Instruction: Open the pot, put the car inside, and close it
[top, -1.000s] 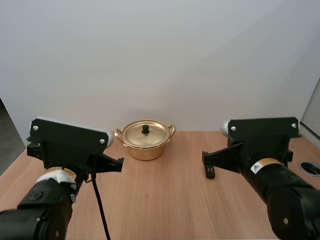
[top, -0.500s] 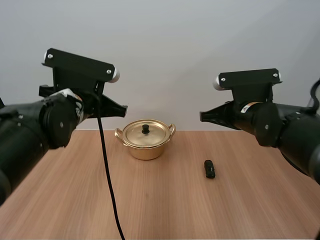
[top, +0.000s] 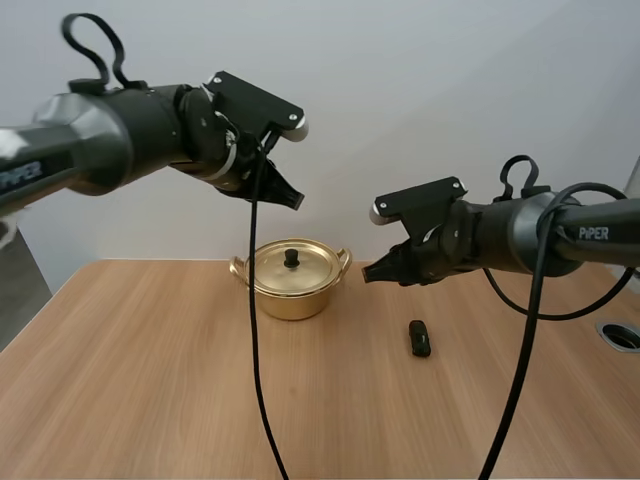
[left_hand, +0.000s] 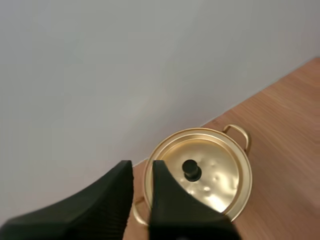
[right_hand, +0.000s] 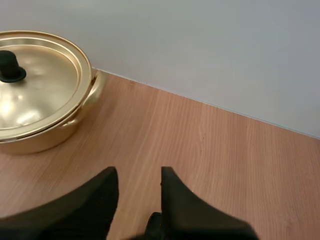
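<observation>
Item one, pot (top: 291, 279): gold, two-handled, sitting at the middle of the high view near the back of the worktop (top: 150, 380). Its lid (top: 275, 268) is resting on it, black knob (top: 291, 258) upward.

Item two, car (top: 419, 338): small and dark, lying right of centre, well apart from the pot.

Item three, left fingers (top: 288, 193): hovering above the pot in the upper middle. We are seeing them parted by a narrow gap and gripping nothing.

Item four, right fingers (top: 380, 272): hanging above the worktop between pot and car, spread and empty.

Step, as we are judging it: the approach to opening the pot, with nothing yet done. The next move is calling for the left fingers to drop squarely over the knob, pinch it and lift the lid straight up.

Writing: we are reading "PiPER" in white on the right arm (top: 560, 228). The same lettering is running off the frame's left edge on the left arm (top: 100, 125).
</observation>
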